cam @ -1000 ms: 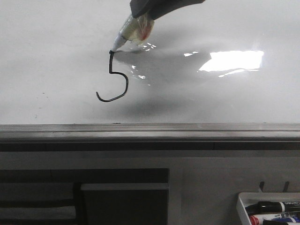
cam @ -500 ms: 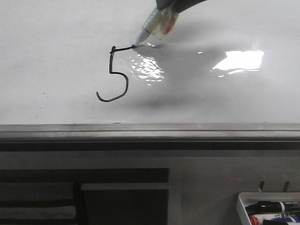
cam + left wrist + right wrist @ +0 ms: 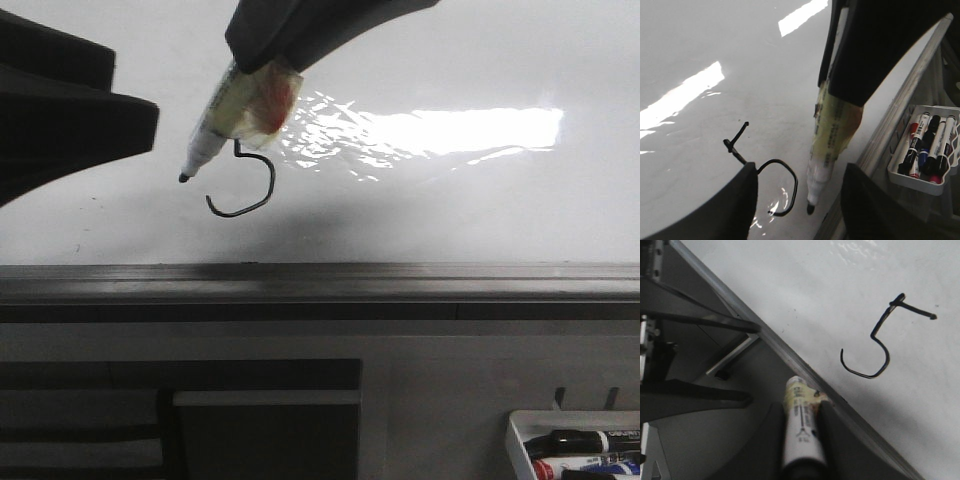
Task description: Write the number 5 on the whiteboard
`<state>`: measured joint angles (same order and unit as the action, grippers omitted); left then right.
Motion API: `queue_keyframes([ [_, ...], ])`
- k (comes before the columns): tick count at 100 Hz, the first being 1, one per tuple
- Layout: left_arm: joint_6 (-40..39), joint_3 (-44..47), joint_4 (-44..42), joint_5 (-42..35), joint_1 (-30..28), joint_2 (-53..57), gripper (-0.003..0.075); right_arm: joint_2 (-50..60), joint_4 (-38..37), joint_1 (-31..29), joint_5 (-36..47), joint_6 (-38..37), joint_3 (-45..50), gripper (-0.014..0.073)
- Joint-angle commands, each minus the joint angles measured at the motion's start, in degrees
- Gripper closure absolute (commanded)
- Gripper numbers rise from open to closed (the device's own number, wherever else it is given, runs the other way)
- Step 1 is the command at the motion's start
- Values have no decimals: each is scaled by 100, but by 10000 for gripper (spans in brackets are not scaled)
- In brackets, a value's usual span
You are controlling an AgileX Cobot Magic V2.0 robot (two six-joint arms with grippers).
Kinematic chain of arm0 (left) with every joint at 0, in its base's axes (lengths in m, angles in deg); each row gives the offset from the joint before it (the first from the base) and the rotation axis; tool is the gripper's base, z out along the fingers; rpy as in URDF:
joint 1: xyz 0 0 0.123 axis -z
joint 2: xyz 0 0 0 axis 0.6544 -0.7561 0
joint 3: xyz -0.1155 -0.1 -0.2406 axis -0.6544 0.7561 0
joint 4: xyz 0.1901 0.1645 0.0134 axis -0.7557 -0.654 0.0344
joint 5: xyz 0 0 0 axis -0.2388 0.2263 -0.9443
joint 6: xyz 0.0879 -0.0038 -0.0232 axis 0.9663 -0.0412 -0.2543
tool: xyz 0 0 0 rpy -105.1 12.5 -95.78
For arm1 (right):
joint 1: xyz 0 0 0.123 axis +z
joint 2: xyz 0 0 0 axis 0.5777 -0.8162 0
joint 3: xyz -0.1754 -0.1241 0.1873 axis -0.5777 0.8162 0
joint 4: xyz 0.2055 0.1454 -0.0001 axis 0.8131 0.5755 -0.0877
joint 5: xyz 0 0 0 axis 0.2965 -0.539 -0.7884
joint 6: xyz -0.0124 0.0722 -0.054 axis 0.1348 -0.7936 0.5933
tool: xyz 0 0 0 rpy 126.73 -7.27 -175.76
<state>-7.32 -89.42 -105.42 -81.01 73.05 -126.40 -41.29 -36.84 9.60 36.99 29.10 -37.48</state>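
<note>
Nearest the camera in the front view, a small white tray [image 3: 520, 440] sits low at the right below the board, holding capped markers [image 3: 580, 442] with black, red and blue showing; the left wrist view shows the same tray [image 3: 920, 182] just beside the board's rim, apart from the drawing; a grey metal rim [image 3: 320, 280] runs across the near edge of the whiteboard [image 3: 480, 220], with dark framework beneath it

On the board, the number 5 [image 3: 875, 342] is complete in the right wrist view: top bar, short stroke, hooked open curve; in the front view only its lower hook [image 3: 245, 190] is visible, the upper part being covered by the marker [image 3: 235, 110]; bright glare lies on the surface to the right of the digit

The right gripper [image 3: 802, 440] has its jaws pinching the marker, which is wrapped in yellowish tape; the tip [image 3: 184, 178] points down and left, and whether it touches the board cannot be told

The left gripper [image 3: 797, 200] appears as two dark fingers [image 3: 735, 205] spread apart, nothing between them; its arm blocks the upper left of the front view
</note>
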Motion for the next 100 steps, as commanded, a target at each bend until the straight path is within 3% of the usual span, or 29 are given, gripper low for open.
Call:
queue_keyframes([
  [1, -53, -311, 22, -561, 145, -264, 366, 168, -50, 62, 263, 66, -181, 654],
  [36, -53, -492, 4, -613, 316, -871, 395, 168, -50, 63, 74, 66, -181, 654],
  [46, -53, -492, 4, -613, 316, -882, 551, 168, -50, 63, 13, 66, -181, 654],
  [54, -53, -492, 4, -613, 316, -882, 742, 168, -8, 63, 4, 66, -181, 654],
  [100, -43, -492, -22, -613, 316, -882, 741, 168, 58, 63, 4, 66, -181, 636],
])
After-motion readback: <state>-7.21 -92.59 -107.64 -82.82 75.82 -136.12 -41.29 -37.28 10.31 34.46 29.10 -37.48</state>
